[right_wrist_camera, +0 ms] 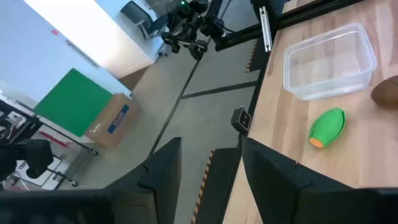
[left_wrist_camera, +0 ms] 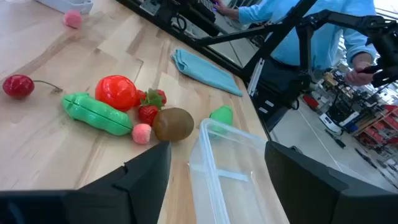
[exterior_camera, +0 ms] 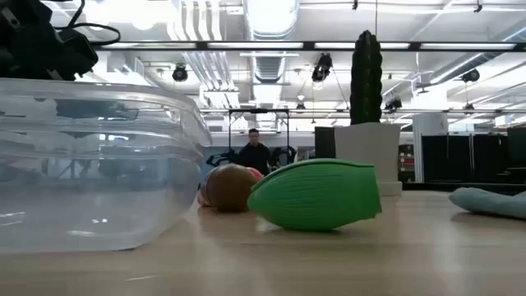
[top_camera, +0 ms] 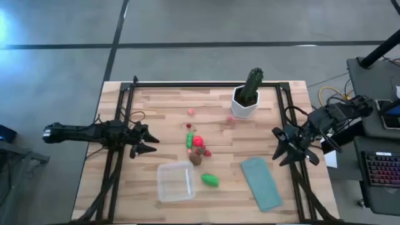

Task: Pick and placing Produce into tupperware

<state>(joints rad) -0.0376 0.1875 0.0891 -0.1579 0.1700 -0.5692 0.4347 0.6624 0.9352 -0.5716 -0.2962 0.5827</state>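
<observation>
Hovering at the left edge of the wooden worktop (top_camera: 156, 119), the left pincer (top_camera: 142, 141) has its fingers spread apart and grips nothing. The tupperware (top_camera: 174, 182) sits empty near the front edge, clear and thin-walled, probably light enough to skid if nudged. Just beyond it lies the produce (top_camera: 196, 148): a long green pod, a red round piece, small strawberries, a pink bit and a brown round one bunched together, with a green oval piece (top_camera: 210, 180) just beside the container. These look like hard, smooth, light toys; the rounder ones may roll, so a grasp across the middle seems safest. A cactus (top_camera: 249, 94) in a white pot stands farther back, and a teal cloth (top_camera: 260, 183) lies flat. The right pincer (top_camera: 292, 150) waits at the right edge, fingers parted. Behind is an open workshop with people.
</observation>
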